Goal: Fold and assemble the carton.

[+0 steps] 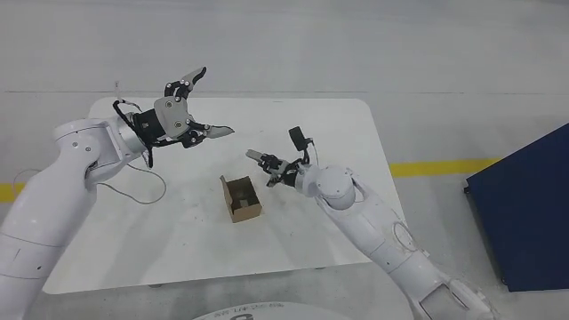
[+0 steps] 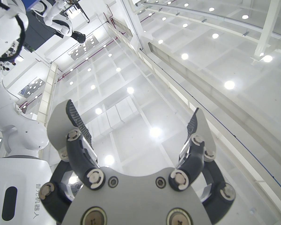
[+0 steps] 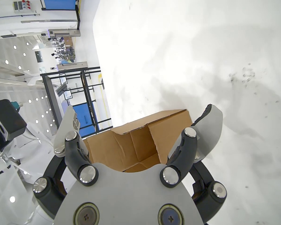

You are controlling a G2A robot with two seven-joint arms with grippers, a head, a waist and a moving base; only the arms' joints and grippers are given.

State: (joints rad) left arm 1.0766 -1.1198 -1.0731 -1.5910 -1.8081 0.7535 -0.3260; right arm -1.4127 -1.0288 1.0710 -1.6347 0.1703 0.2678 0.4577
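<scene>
My right hand [image 3: 140, 108] is spread wide and holding nothing, and the small brown corrugated-cardboard carton [image 3: 135, 139] stands mouth-up on the white counter [image 1: 338, 124] just ahead of its fingertips, not touching them. My left hand [image 2: 133, 108] is spread too, also bare, tipped up towards the ceiling and well apart from the carton. I reckon this box is feather-light, with stiff panels that bend readily at the creases, so it'll skid or crush under a hard squeeze; I'd pinch one upright wall near its top rim and brace the opposite side with my other hand.
</scene>
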